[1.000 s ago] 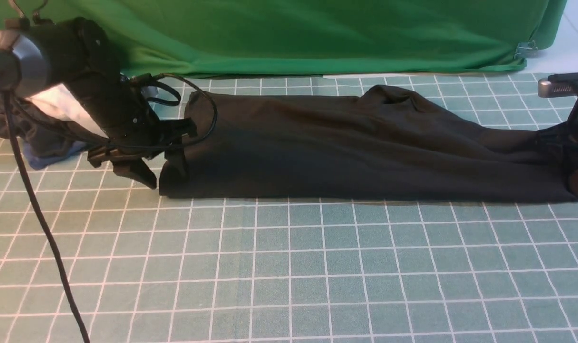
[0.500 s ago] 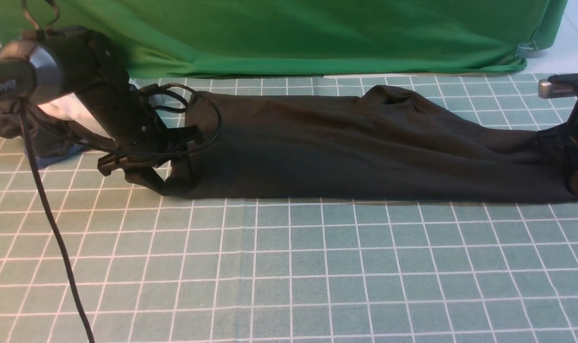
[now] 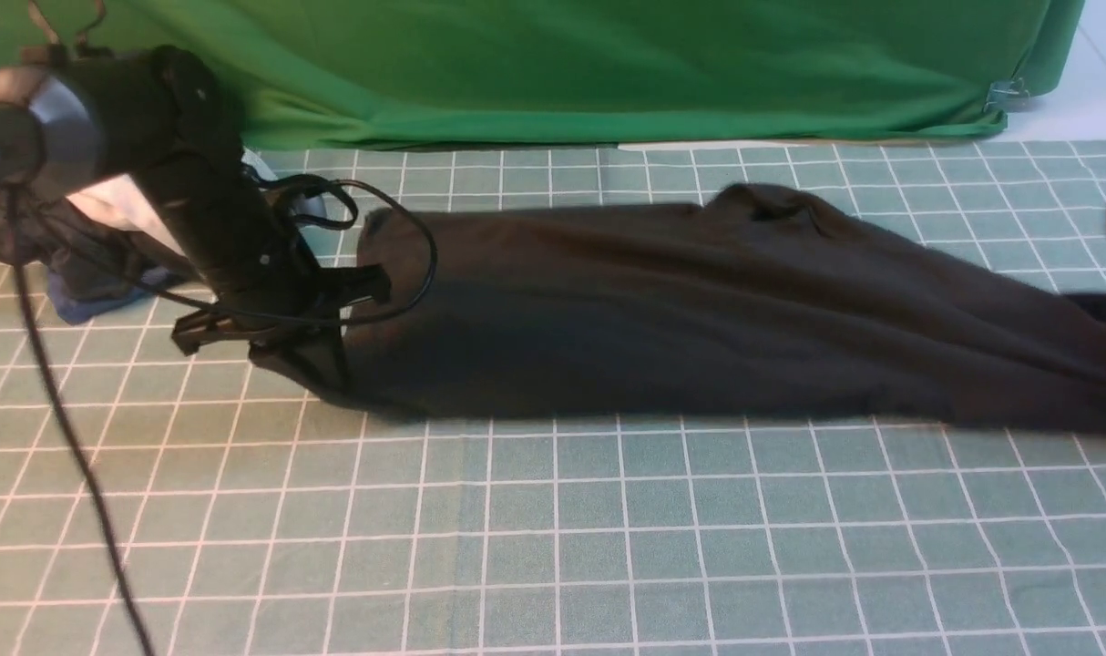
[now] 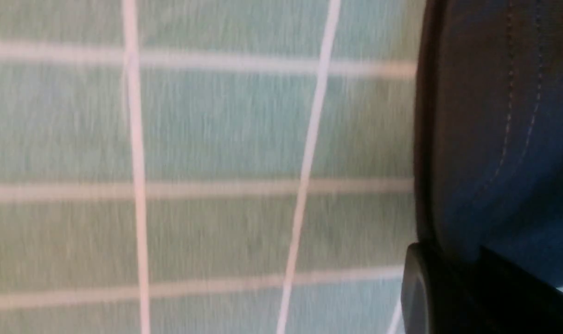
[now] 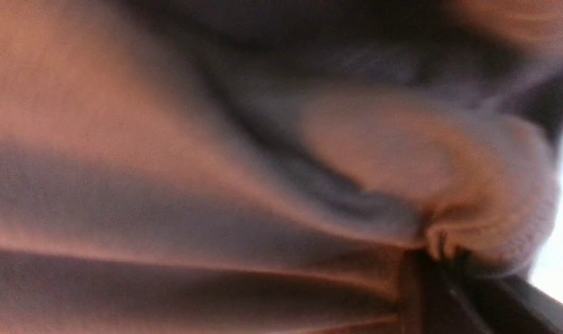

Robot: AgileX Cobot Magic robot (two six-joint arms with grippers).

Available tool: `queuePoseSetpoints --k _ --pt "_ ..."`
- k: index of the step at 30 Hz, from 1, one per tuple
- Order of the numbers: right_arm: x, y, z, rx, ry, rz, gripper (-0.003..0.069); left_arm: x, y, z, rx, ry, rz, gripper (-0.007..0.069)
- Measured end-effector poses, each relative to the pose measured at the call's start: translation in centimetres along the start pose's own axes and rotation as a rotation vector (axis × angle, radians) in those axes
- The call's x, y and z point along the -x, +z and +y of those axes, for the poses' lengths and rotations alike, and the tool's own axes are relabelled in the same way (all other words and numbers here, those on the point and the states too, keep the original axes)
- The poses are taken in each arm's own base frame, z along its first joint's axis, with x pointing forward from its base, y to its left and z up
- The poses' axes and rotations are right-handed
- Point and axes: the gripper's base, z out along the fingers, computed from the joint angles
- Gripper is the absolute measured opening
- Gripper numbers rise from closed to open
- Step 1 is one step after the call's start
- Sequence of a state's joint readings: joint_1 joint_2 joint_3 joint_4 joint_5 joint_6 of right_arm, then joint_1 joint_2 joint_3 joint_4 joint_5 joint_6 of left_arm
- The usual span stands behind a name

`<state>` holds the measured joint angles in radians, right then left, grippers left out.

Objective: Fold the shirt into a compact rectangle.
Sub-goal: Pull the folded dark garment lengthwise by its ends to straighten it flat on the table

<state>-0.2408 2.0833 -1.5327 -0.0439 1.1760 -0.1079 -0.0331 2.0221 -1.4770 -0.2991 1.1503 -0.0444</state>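
From the front I see the shirt [image 3: 699, 310] lying across the desk [image 3: 553, 547] as a long band, its axis running nine to three o'clock. My left tool [image 3: 309, 357] is clamped on its nine o'clock end; that wrist view alone shows hem stitching. Only the right wrist view shows my right tool [image 5: 448, 264] pinching bunched fabric.
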Motion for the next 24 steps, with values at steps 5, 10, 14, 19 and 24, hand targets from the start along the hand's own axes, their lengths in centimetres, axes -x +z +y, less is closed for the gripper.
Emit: queuePoseSetpoints --k 5,10,14,19,24 --pt "-4.2 -1.4 -2.3 0.012 0.081 0.007 0.0052 -4.1 -0.2 0.2 -0.003 -0.012 0.048 0.0015" --pt "-7.0 -1.7 -2.6 0.018 0.104 0.022 0.0052 -7.3 0.7 1.2 0.017 -0.030 0.048 0.0015" --pt "-7.5 -1.2 -2.5 0.021 0.106 0.036 0.0052 -8.1 1.2 1.5 0.015 -0.042 0.034 0.0019" --pt "-7.2 -2.1 -3.0 -0.031 0.110 0.006 0.0052 -7.6 0.8 1.1 -0.020 -0.059 0.005 0.0088" --pt "-6.3 -4.6 -4.0 -0.110 0.121 -0.053 0.0052 -6.1 -1.5 0.0 -0.043 -0.030 -0.050 0.0220"
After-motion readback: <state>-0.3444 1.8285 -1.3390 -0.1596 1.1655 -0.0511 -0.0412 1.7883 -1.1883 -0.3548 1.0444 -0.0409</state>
